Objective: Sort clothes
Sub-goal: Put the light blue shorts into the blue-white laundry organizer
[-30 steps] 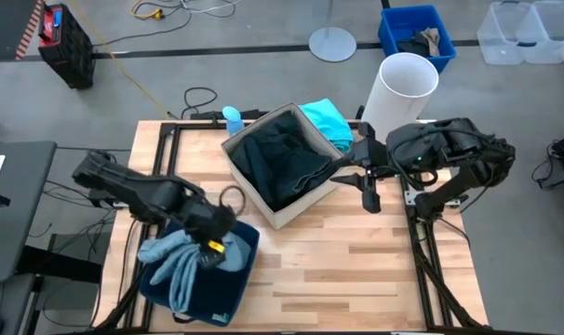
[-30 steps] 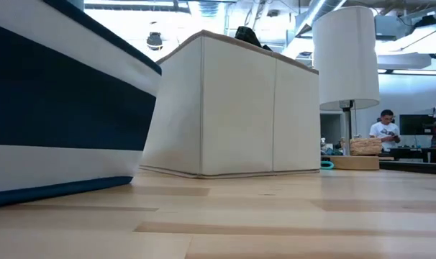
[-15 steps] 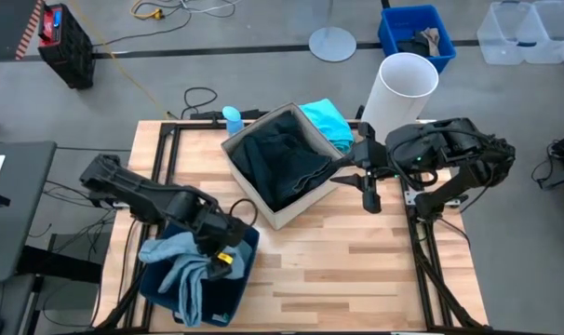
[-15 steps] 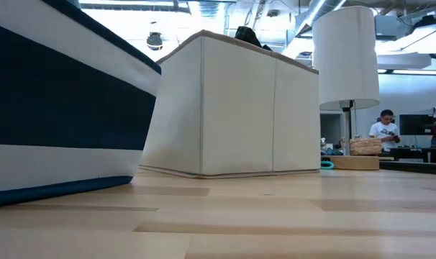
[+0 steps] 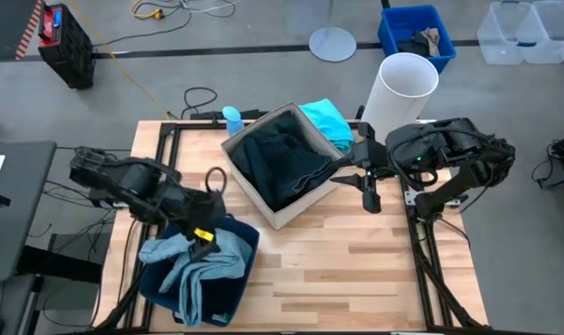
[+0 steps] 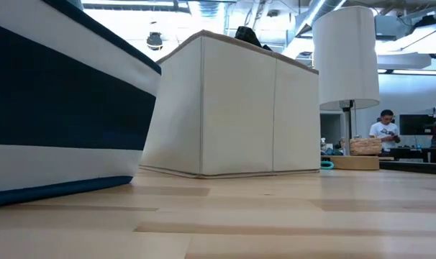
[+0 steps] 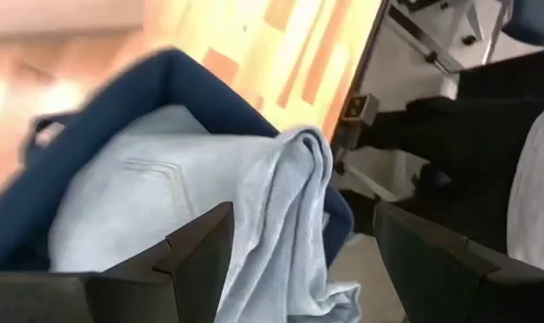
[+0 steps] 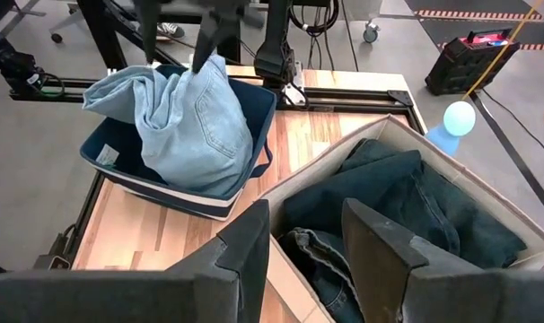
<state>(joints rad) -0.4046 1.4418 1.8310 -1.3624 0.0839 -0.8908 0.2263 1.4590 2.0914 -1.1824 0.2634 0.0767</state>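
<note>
Left gripper [image 5: 206, 207] spread wide above pale blue denim garment [image 5: 191, 263] heaped in navy fabric box [image 5: 240, 279], dark green-black jeans [image 5: 280, 160] in beige fabric box [image 5: 284, 219], turquoise garment [image 5: 326, 120] behind it, right gripper [image 5: 368, 195] parted, empty, beside beige box.

High cam looks down at a slant; low cam sits at tabletop, close to navy box [image 6: 60, 108] and beige box [image 6: 225, 108], both shared w/ high view.

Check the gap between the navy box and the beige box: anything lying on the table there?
Bare wood. In the high view, the navy fabric box and beige fabric box have only table between them; the low view agrees. Left gripper hovers over the pale blue garment.
</note>
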